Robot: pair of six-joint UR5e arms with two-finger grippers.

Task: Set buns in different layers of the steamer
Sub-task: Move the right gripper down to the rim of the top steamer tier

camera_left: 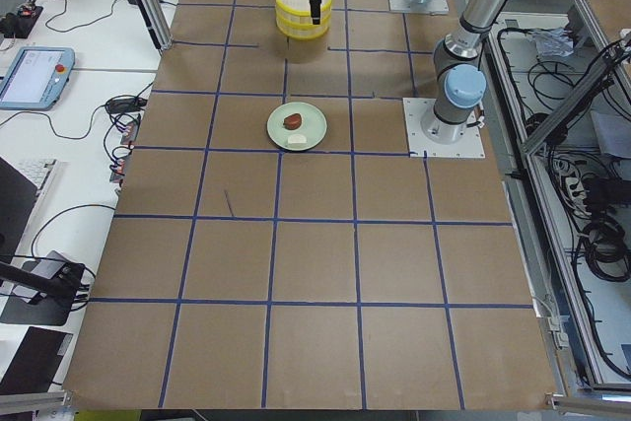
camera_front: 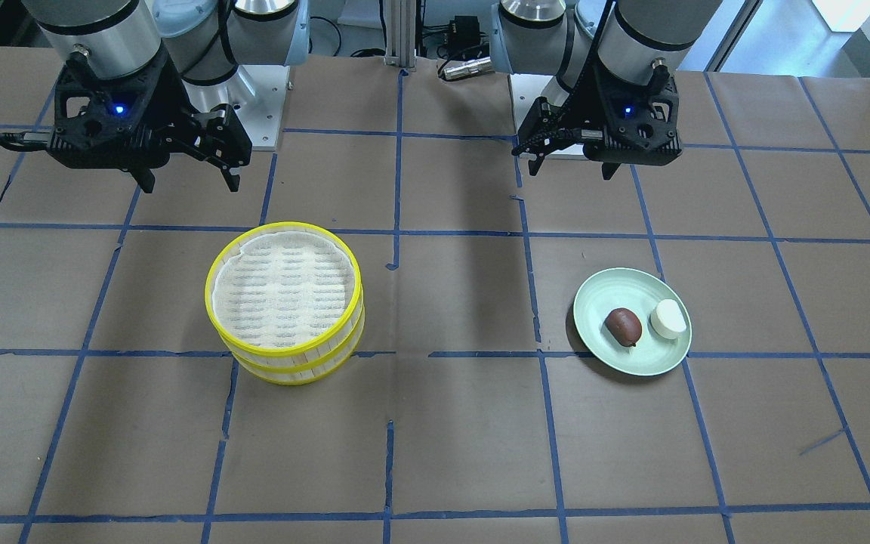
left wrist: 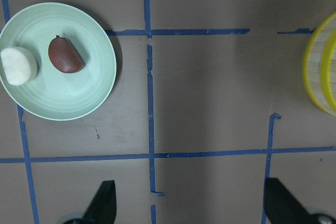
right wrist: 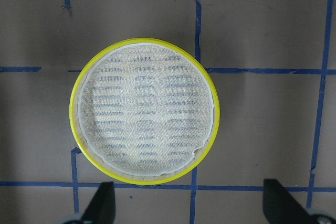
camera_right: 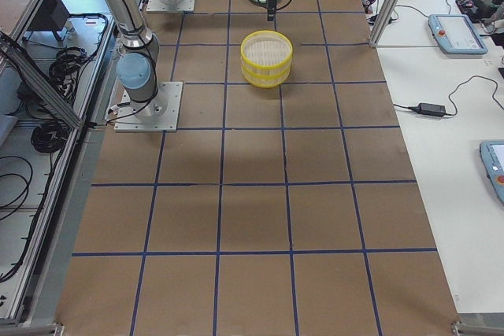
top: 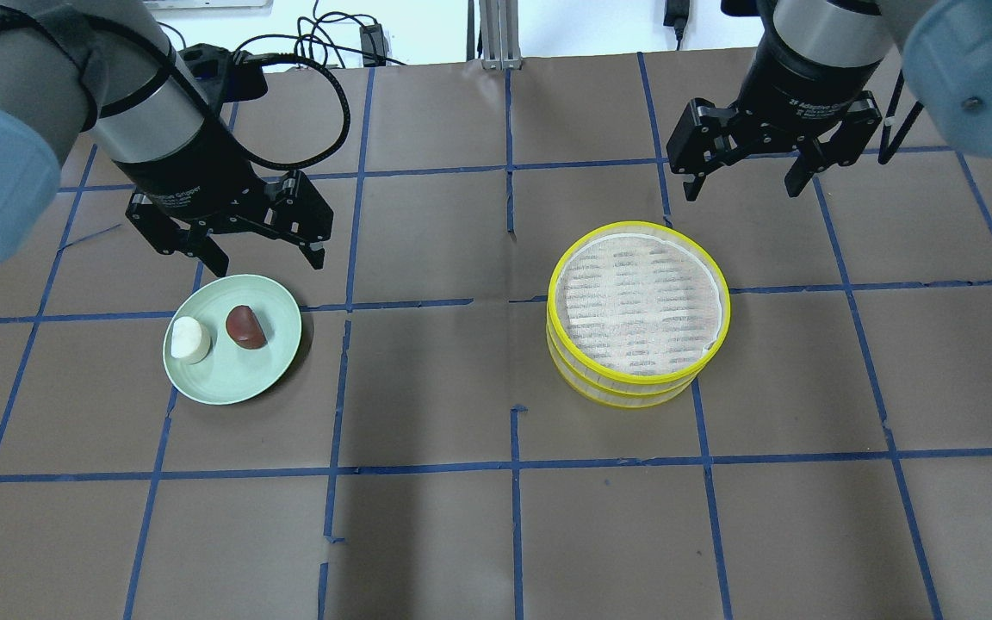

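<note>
Left gripper (top: pixel 265 257), jaws apart, empty: my nearer arm to the brown bun (top: pixel 245 327) and white bun (top: pixel 189 339), side by side on plate (top: pixel 238 381) below. Right gripper (top: pixel 743 191), apart, by steamer (top: pixel 625 392).

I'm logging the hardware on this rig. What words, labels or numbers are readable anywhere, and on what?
"2F Adaptive Gripper": white print on the black body of the right gripper, overhead view; the last letters are faint.
The left gripper has a similar line of white print, too blurred to read.
Elsewhere: nothing legible.
</note>
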